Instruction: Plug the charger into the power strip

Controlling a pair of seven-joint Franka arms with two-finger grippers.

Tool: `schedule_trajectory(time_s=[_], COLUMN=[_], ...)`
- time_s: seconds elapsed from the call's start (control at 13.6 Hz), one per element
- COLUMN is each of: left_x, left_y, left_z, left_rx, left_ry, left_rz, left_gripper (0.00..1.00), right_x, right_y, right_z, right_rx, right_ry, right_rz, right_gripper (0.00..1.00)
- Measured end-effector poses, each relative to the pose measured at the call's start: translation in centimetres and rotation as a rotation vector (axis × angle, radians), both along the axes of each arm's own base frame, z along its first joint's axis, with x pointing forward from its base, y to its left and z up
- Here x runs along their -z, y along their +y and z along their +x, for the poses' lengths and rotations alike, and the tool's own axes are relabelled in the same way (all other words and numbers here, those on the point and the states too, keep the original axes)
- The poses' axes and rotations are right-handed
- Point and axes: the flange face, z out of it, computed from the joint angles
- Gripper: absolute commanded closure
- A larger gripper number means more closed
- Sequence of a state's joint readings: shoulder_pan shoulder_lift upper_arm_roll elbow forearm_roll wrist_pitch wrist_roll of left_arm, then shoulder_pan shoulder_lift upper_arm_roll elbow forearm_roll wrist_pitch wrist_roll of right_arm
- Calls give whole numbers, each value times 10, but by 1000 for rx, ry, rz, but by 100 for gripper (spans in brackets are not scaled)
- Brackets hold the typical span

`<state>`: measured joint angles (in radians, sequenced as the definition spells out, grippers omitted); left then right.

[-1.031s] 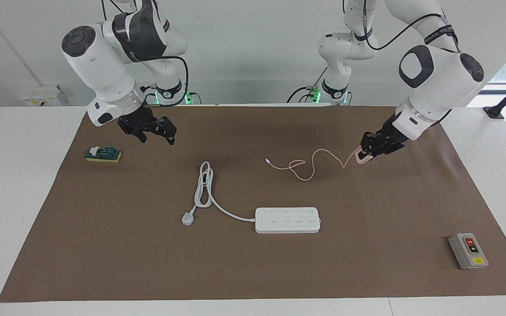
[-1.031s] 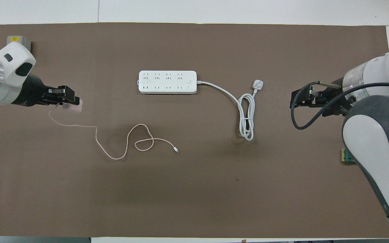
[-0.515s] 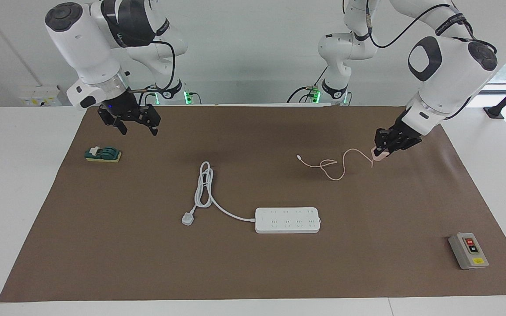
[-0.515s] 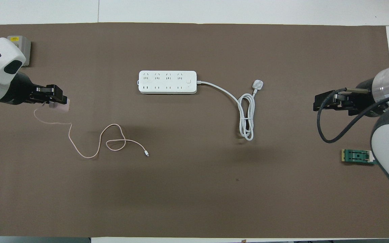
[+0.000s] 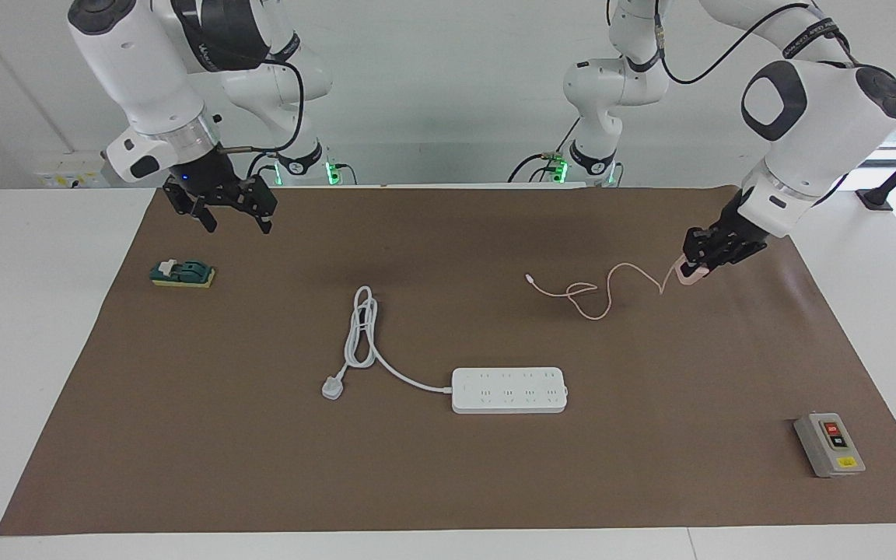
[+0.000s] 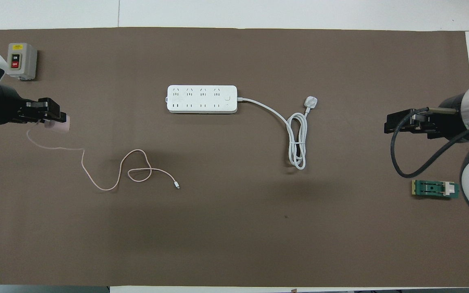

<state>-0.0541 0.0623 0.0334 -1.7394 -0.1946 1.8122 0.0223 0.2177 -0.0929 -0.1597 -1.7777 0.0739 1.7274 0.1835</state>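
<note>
Jaws spread and empty, the right gripper (image 5: 224, 211) waits above the mat's edge near a green block (image 5: 182, 273). Mid-table, the power strip (image 5: 509, 390) lies sockets-up, ready for plugging. The left gripper (image 5: 698, 263) clamps the charger (image 5: 687, 274), its cable (image 5: 592, 292) trailing on the mat.

The left gripper (image 5: 690, 268) has carried the charger (image 5: 687, 273) out toward the left arm's end of the desk, dragging the pink cable (image 5: 592, 292) along with it. The right gripper (image 5: 232, 218) has gone up and back toward its own end. The grey switch box (image 6: 21, 61) and the green block (image 6: 435, 189) now show fully from above.
</note>
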Motion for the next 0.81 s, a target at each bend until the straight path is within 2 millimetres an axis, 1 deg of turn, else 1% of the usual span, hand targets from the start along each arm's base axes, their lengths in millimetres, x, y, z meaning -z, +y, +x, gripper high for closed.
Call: schedule_trajectory(time_s=[0.15, 0.29, 0.44, 0.52, 0.66, 0.81], left_x=[1, 2, 1, -1, -5, -8], left_y=[-1, -4, -4, -3, -3, -3], left_z=[0, -2, -6, -5, -4, -3], left_rx=[13, 21, 16, -6, -46, -78], left_ry=[1, 18, 47, 48, 46, 40], left_rz=[34, 43, 45, 46, 59, 86], left_gripper=[100, 100, 100, 100, 100, 100], right_x=[-16, -22, -13, -5, 10, 21], right_y=[-2, -4, -9, -9, -8, -6], right_z=[-11, -18, -20, -17, -9, 3], right_rx=[-2, -2, 3, 5, 2, 1], right_ry=[-11, -1, 47, 66, 104, 142], right_rz=[5, 7, 5, 1, -22, -38], right_gripper=[0, 0, 0, 0, 0, 0])
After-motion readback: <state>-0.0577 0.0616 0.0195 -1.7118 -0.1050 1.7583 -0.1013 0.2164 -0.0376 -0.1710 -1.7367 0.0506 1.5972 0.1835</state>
